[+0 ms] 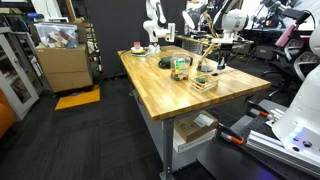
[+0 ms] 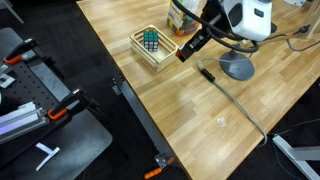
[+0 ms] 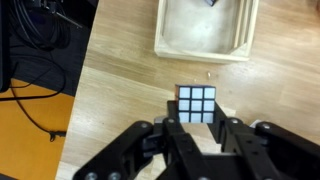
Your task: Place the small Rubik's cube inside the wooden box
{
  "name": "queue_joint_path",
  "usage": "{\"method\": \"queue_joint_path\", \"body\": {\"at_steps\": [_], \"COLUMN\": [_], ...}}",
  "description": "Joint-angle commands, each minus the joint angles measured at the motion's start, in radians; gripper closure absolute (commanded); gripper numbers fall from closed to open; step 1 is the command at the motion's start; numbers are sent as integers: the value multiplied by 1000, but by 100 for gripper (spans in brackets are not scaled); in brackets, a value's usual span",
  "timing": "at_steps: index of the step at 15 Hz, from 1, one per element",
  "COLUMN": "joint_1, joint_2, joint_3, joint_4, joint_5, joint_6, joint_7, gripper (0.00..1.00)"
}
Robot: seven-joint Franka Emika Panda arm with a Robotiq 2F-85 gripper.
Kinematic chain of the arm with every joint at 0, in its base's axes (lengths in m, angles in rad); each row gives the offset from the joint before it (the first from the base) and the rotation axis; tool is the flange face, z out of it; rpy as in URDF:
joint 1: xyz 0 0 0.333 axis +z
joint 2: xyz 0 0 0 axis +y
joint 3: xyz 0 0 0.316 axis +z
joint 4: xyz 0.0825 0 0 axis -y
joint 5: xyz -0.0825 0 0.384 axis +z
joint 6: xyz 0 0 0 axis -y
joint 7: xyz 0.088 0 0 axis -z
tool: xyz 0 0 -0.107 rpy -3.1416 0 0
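Note:
The small Rubik's cube (image 3: 196, 105) sits between my gripper's (image 3: 196, 128) two black fingers, which press on its sides and hold it above the table. The wooden box (image 3: 240, 48) lies just ahead of the cube in the wrist view, pale with slatted sides; its visible floor is bare, with a dark thing at the frame's top edge. In an exterior view the gripper (image 2: 188, 48) hangs beside the box (image 2: 140, 52), and a coloured cube (image 2: 150, 40) shows inside it. The box (image 1: 205, 84) and gripper (image 1: 219, 62) are small in an exterior view.
A grey round stand base (image 2: 238, 68) and a black cable (image 2: 225, 92) lie close behind the gripper. A green-and-white blocky thing (image 1: 180, 67), a tall yellowish wooden frame (image 1: 206, 45) and a pink bowl (image 1: 137, 47) stand on the butcher-block table (image 1: 160, 90). The table edge (image 2: 125, 85) is near the box.

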Motion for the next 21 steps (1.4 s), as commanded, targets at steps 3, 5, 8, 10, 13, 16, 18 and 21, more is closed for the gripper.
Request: {"method": "queue_joint_path", "body": {"at_steps": [3, 5, 8, 10, 13, 16, 18, 21], "joint_1": [48, 72, 94, 99, 102, 104, 101, 89], "joint_2": [-31, -31, -30, -27, -26, -24, -22, -39], "joint_3": [47, 60, 66, 62, 58, 58, 46, -9], "joint_4": [-38, -50, -69, -78, -87, -89, -83, -96], "joint_5": [11, 7, 2, 0, -2, -8, -9, -112], "joint_6": [-9, -12, -28, -38, -50, -63, -47, -35], "joint_7": [-81, -94, -116, -128, -144, -163, -162, -219], "gripper": [92, 92, 92, 92, 92, 92, 92, 92]}}
